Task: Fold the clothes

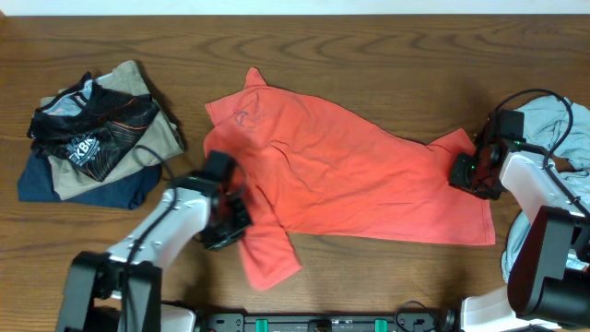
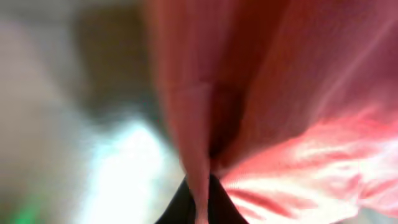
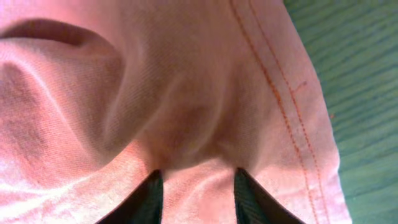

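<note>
- Lying on the table (image 1: 369, 46), the coral T-shirt (image 1: 350, 175) is partly folded over lengthwise.
- Left gripper (image 1: 226, 226) is clamped on its sleeve.
- Right gripper (image 1: 464, 172) sits part-open, above the cloth beside the hem.

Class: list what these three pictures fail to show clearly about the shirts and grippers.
Left wrist view: blurred; coral T-shirt only a smear.
Right wrist view: coral T-shirt shown only in part.
Overhead: grey-blue shirt cut by the edge, behind the right arm.
</note>
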Robot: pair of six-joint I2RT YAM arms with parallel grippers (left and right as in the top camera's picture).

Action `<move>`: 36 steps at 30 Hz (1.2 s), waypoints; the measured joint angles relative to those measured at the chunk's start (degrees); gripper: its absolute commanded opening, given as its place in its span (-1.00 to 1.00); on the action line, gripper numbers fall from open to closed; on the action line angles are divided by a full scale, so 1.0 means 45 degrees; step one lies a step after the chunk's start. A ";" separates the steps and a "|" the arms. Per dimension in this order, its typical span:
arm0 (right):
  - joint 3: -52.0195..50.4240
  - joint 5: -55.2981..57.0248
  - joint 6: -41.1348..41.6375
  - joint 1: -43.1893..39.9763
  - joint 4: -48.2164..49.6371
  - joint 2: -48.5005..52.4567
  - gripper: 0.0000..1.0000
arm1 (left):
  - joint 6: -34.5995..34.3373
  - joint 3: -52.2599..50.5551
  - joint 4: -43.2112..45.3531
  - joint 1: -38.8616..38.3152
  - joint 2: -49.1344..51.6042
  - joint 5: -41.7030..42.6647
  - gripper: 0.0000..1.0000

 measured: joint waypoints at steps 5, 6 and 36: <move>0.0010 0.0015 0.0024 -0.0277 0.1073 0.0005 -0.31 | 0.0753 0.0724 -0.1054 0.2492 -0.1073 -0.0447 -0.88; 0.0015 0.0029 0.0039 -0.0325 0.1268 0.0005 -0.25 | 0.0831 0.0831 -0.1049 0.2992 -0.1307 -0.0471 -0.88; -0.0743 0.0355 0.2424 -0.2977 -0.4522 0.0000 -0.17 | 0.1137 0.0918 -0.1355 0.3483 -0.1574 -0.0073 -0.87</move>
